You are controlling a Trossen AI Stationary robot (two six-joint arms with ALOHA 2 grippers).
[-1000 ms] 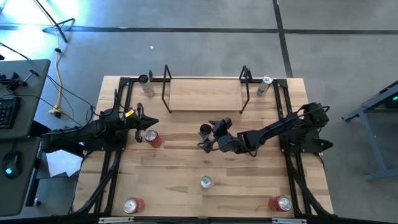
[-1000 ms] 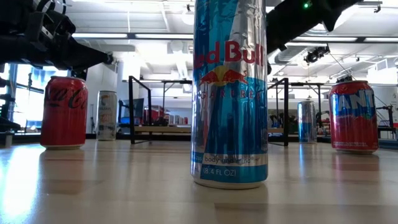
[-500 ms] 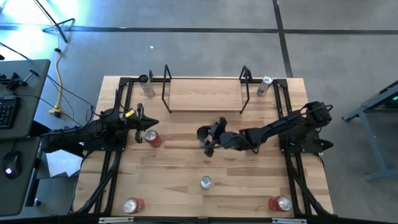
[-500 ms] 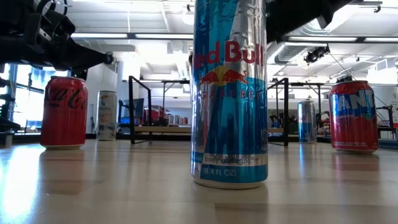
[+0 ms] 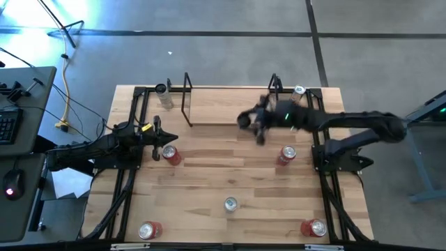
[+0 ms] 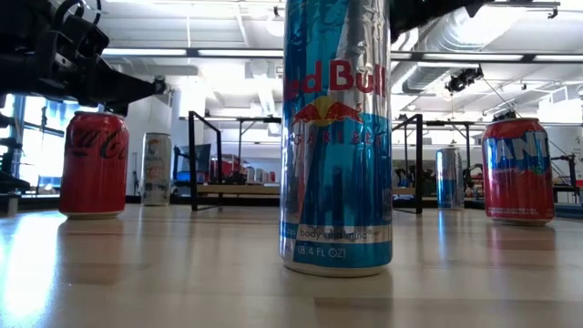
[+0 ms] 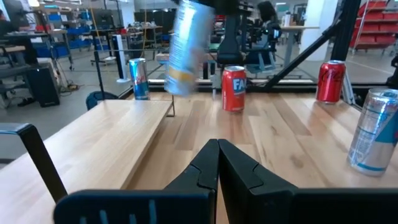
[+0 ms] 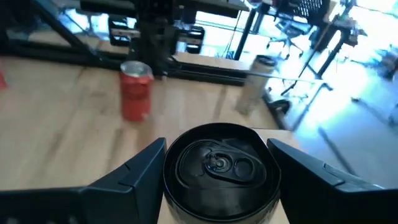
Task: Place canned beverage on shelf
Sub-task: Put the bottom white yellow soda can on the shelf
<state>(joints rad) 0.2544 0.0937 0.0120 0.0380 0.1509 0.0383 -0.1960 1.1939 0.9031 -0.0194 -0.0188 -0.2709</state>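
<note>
The canned beverage (image 5: 244,120) is a tall slim can with a black top (image 8: 217,165). It hangs in the air over the right part of the shelf (image 5: 223,108), a light-wood board with black rod frames (image 5: 187,97) at both short ends. My right gripper (image 5: 252,120) is shut on the can. In the left wrist view the can (image 7: 186,50) shows blurred and slightly tilted above the board (image 7: 112,143). My left gripper (image 5: 159,136) waits shut at the table's left, beside a red can (image 5: 169,155). My right gripper pinches the can's upper wall (image 8: 171,180), just below the rim, between its two fingers (image 8: 140,171), one on each side. The fingers come from the table's right, slanting a little downward. The can is lifted clear, top up and slightly tilted.
A red can (image 5: 286,155) stands under my right arm. A Red Bull can (image 5: 231,203) stands mid-table near the front, and red cans (image 5: 149,230) (image 5: 315,228) stand at the two near corners. Slim cans (image 5: 164,94) (image 5: 296,96) flank the shelf's ends.
My right gripper has gone up and toward the table's far right, from the middle of the table to above the shelf's right part, rolling as it went. The can has come with it, lifted clear of the tabletop. The red can below the arm has come into sight.
</note>
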